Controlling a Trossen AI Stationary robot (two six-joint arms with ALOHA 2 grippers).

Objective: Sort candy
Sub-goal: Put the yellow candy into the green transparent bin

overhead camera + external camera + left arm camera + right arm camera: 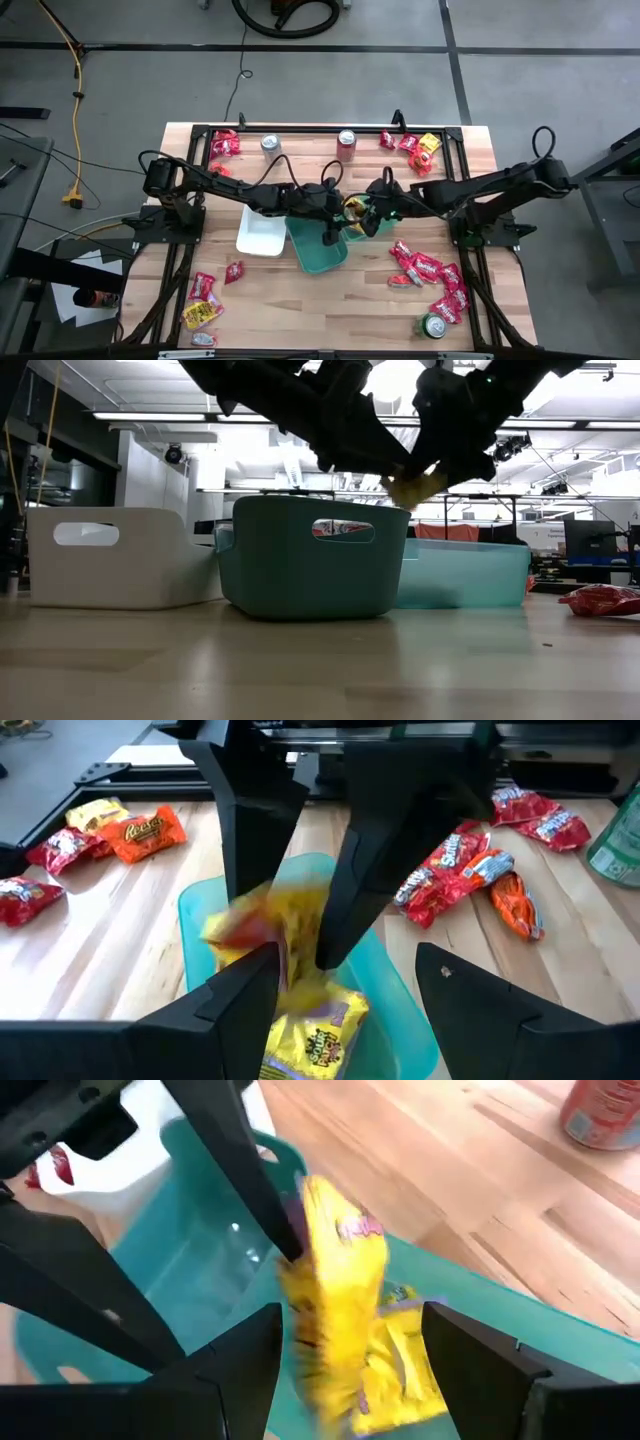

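Note:
A yellow candy packet [340, 1270] shows blurred in mid-air over the light teal tray [195, 905], where another yellow packet [310, 1030] lies. In the high view it [354, 207] is at table centre, between both grippers. My right gripper [350, 1340] is open above that tray, with the packet between its fingers. My left gripper [345, 975] is open too, facing the right one from the table's left, beside the packet [275, 915]. A dark teal tray [318, 250] and a white tray [262, 235] stand to the left of the light one. My right gripper has the blurred yellow packet [345, 1230] between its open fingers, which point down over the light teal tray. I cannot tell whether either finger touches it. My left gripper's one fingertip [262, 965] is close to the packet; touch cannot be told.
Loose red, orange and yellow packets lie in heaps at the far left [225, 143], far right [415, 150], near right [430, 280] and near left [203, 305]. A silver can [270, 143], a red can [346, 143] and a green can [434, 325] stand on the wooden table.

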